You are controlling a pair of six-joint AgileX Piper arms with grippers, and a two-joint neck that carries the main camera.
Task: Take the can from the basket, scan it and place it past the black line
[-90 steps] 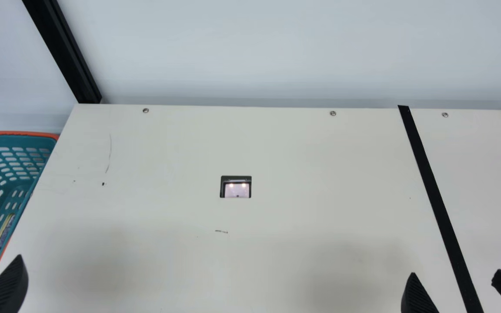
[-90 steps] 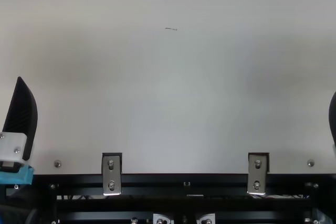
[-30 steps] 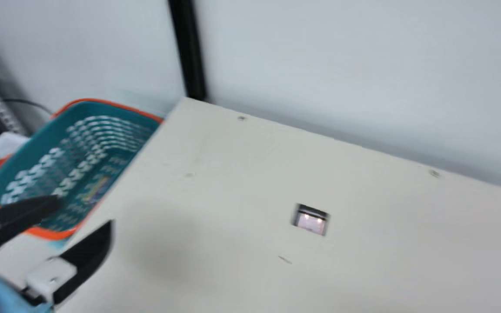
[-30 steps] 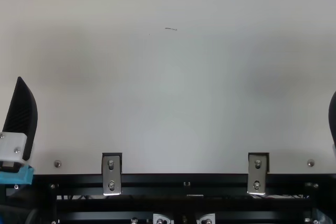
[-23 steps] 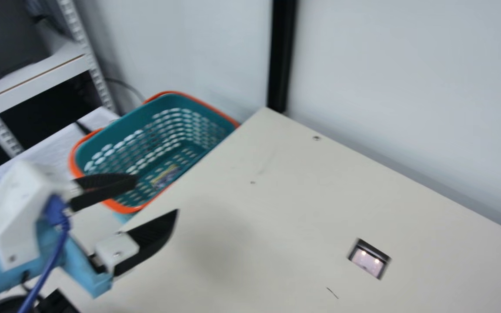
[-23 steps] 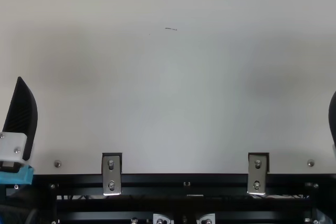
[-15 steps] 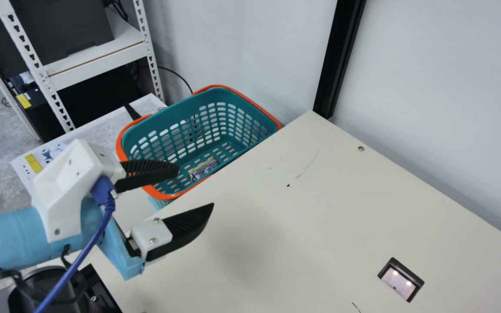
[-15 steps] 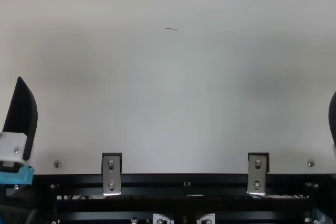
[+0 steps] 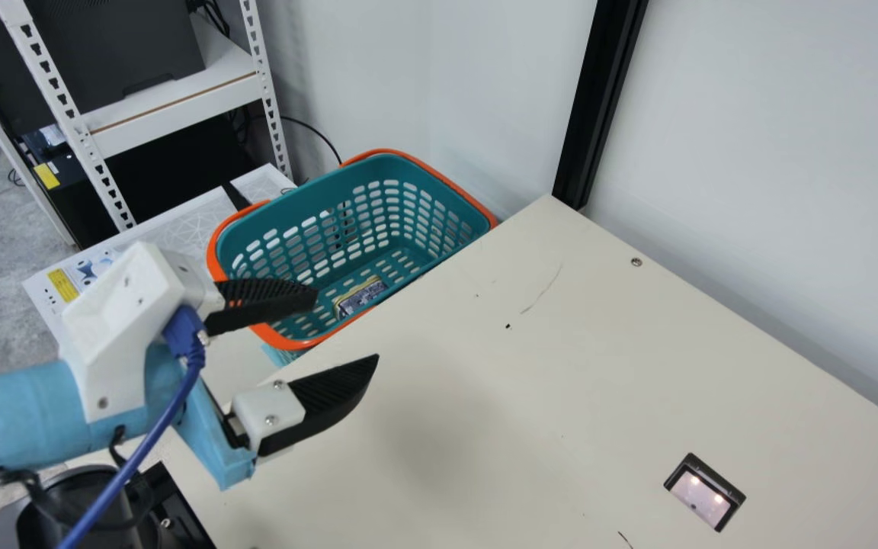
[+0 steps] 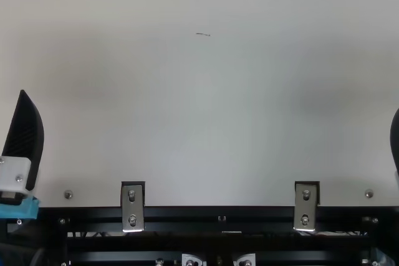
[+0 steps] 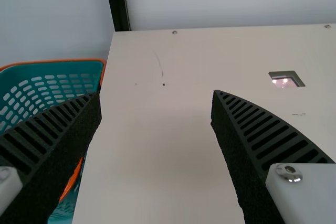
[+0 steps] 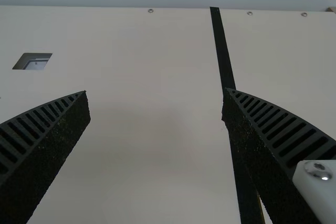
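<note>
At the near left, left gripper (image 9: 346, 326): wide, with nothing between its fingers; the tips stand near the table's (image 9: 439, 427) left edge.
Near right, right gripper (image 12: 155, 92): also wide and empty, over the table.
Left, can (image 9: 360, 296): down inside the basket, close to the wall on the table side; flat, patterned, with a yellow edge. I cannot tell whether it lies level or leans.
Handling: probably stiff metal, modest in weight, rather slick; a firm squeeze should do no harm, but a shallow pinch might slip.
Hold: best across its narrower width, fingers straddling the middle, clear of the slotted wall.
Left, basket (image 9: 294, 206): teal with an orange rim, just beside the table; its wall could catch a finger.
Middle, scanner window (image 9: 702, 496): lit, set into the table, likely the next stop after lifting.
Right, running to the far edge, black line (image 12: 222, 51): the can belongs beyond it.
</note>
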